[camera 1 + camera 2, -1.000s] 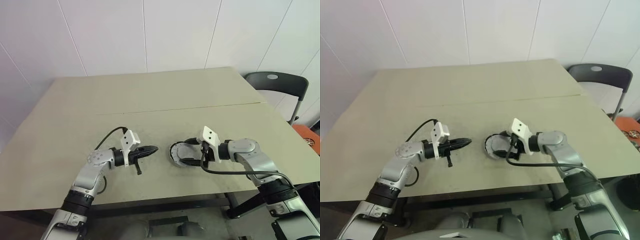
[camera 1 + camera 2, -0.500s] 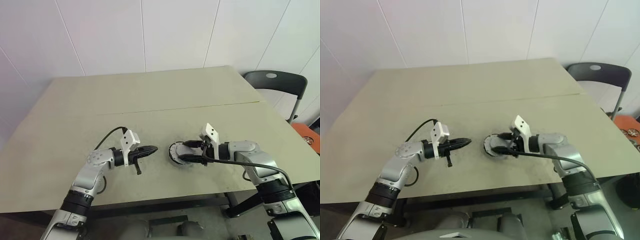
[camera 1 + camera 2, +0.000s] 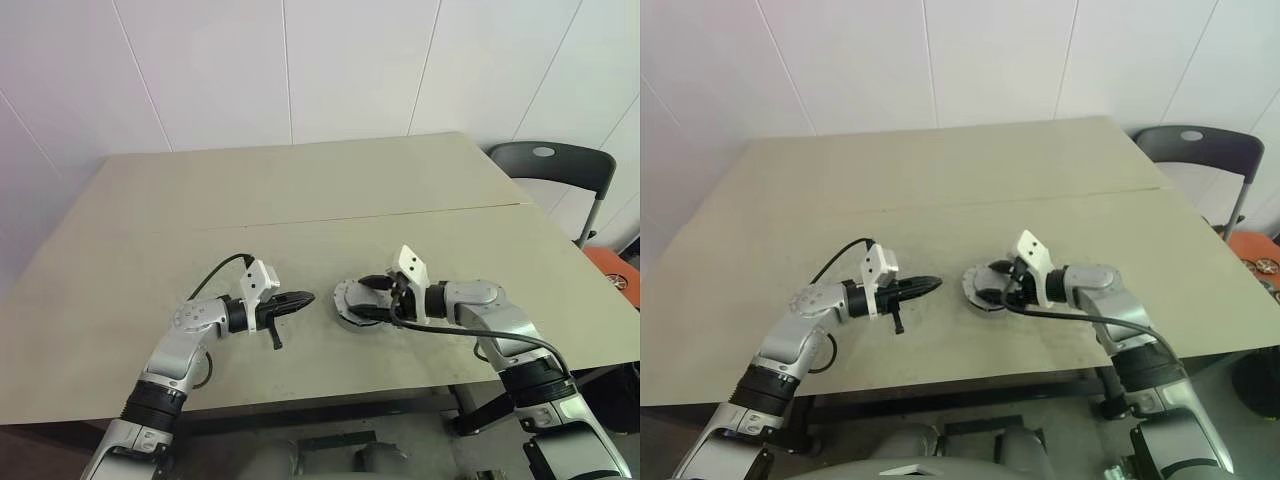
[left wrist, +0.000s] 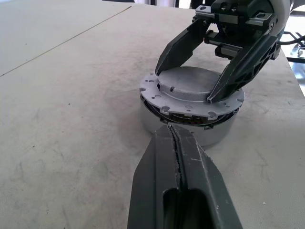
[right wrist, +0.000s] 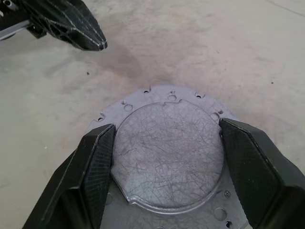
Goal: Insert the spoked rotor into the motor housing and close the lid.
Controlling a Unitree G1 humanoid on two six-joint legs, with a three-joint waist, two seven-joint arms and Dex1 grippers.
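— Location of housing?
— On the worktop, near the front edge, right of centre. Seated flat, silver-grey wall visible below the lid.

— Lid?
— Resting on top of the housing, slightly skewed; a dark gap with a glimpse of windings visible under its rim on the side facing the left gripper. Flange with small holes, raised round centre.

— Right gripper?
— Jaws spread fairly wide, one finger on each side of the lid's raised centre, tips touching its edge, resting over the flange. Clamped, not merely bracketing.

— Left gripper?
— Jaws fully closed, nothing between them. Tip aimed at the housing, close to its wall but apart from it, held low over the worktop.

— Rotor?
— Not identifiable separately; dark rim under the lid possibly part of it, cannot confirm.

— Surroundings?
— Chair behind the worktop's far right corner.
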